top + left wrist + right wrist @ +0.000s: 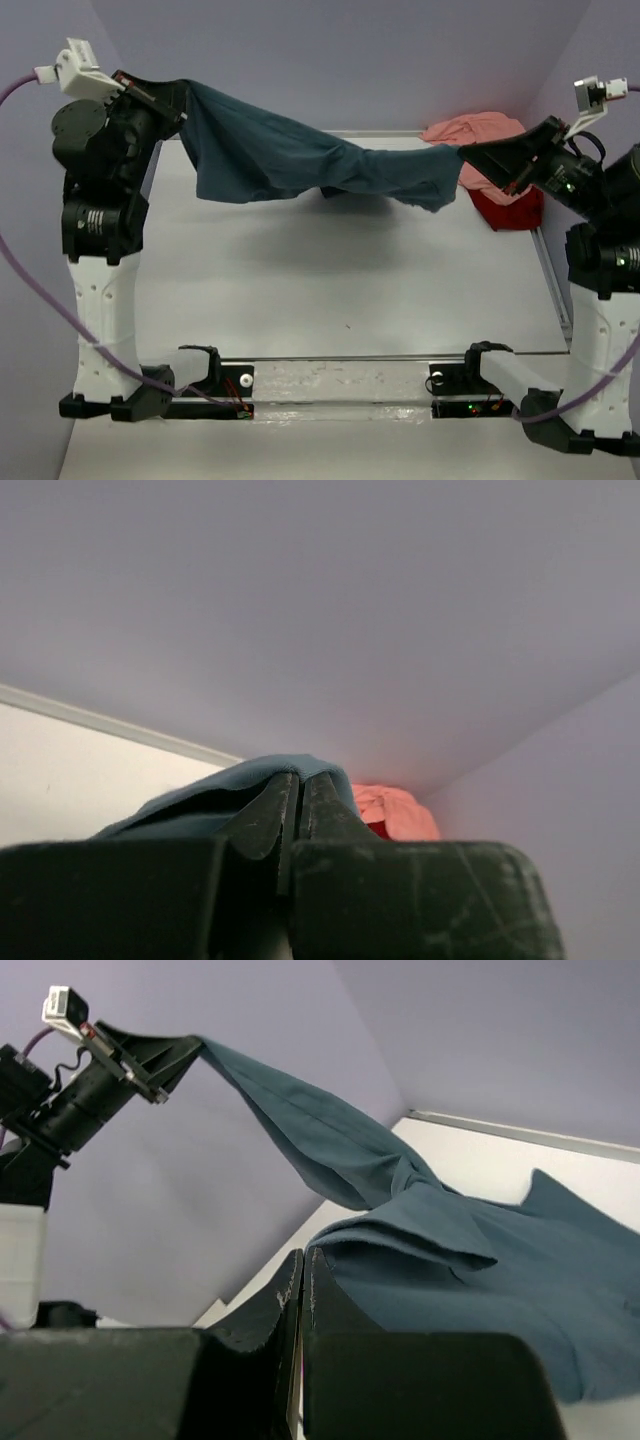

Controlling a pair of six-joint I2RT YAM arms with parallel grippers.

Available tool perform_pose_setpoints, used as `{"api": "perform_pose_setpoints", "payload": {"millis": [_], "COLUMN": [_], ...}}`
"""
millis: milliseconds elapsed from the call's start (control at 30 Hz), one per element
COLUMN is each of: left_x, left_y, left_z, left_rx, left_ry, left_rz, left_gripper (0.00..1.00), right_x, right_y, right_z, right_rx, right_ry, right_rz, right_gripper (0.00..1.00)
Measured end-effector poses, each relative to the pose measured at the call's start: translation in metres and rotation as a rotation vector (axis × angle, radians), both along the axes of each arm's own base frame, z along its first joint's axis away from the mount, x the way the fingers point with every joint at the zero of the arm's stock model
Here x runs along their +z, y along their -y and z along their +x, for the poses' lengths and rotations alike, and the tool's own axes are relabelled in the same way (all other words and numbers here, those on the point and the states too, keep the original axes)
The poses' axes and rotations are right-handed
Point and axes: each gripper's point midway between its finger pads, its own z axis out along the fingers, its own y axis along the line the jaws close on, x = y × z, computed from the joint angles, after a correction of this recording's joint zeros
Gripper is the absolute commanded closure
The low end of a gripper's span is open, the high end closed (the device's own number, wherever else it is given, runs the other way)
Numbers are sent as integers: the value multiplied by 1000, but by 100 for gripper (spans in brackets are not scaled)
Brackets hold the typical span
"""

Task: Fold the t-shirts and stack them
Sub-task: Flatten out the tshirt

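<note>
teal-blue cotton is hanging in the air over the far half of the tabletop (350, 290): the teal-blue t-shirt (300, 160) is stretching between the two arms. the left gripper (180, 97) is clamping one end high above the far left corner, its jaws pressing together on the fabric. the right gripper (466, 153) is pinching the other end about as high up, near the far right corner, its jaws likewise closing tight on the cloth. the shirt is sagging in the middle, loose folds drooping toward the surface; whether they are touching it i cannot tell. the salmon pink t-shirt (478, 130) is lying crumpled in the far right corner, resting partly on the red t-shirt (505, 207), which is showing just beside the right arm.
</note>
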Motion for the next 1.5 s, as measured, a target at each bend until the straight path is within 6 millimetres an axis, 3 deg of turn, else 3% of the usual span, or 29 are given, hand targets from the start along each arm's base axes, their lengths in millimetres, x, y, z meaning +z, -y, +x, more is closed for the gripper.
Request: {"api": "perform_pose_setpoints", "payload": {"millis": [100,167,267,333,433,567,733,933,1033,1100,1233,1333,1500], "left_x": [30,39,40,36,26,19,12,-3,-26,-51,-94,-119,-147], "left_y": [-4,-7,-12,-16,-25,-36,-54,-59,-56,-53,-48,-46,-43], "left_z": [-46,-72,-106,-125,-155,-175,-180,-170,-157,-143,-119,-101,-69], "left_rx": [1,3,13,26,58,112,206,240,234,225,209,206,206], "left_ry": [92,122,127,116,88,58,22,-26,-85,-155,-268,-319,-352], "left_rz": [-12,-14,-16,-16,-17,-13,-7,0,8,19,40,49,55], "left_gripper": [100,100,100,100,100,100,100,100,100,100,100,100,100], "right_x": [14,17,19,26,39,61,88,92,83,75,29,-24,-92], "right_y": [-7,-9,-11,-12,-14,-14,0,34,52,59,72,81,85], "right_z": [-48,-72,-100,-127,-151,-182,-196,-186,-169,-158,-110,-69,-31], "right_rx": [37,44,51,50,48,33,-106,-364,-470,-509,-565,-590,-583], "right_ry": [67,91,103,120,157,234,336,352,314,282,109,-61,-237], "right_rz": [-1,-2,-3,-3,-2,-3,-12,-49,-70,-81,-122,-163,-211], "right_gripper": [100,100,100,100,100,100,100,100,100,100,100,100,100]}}
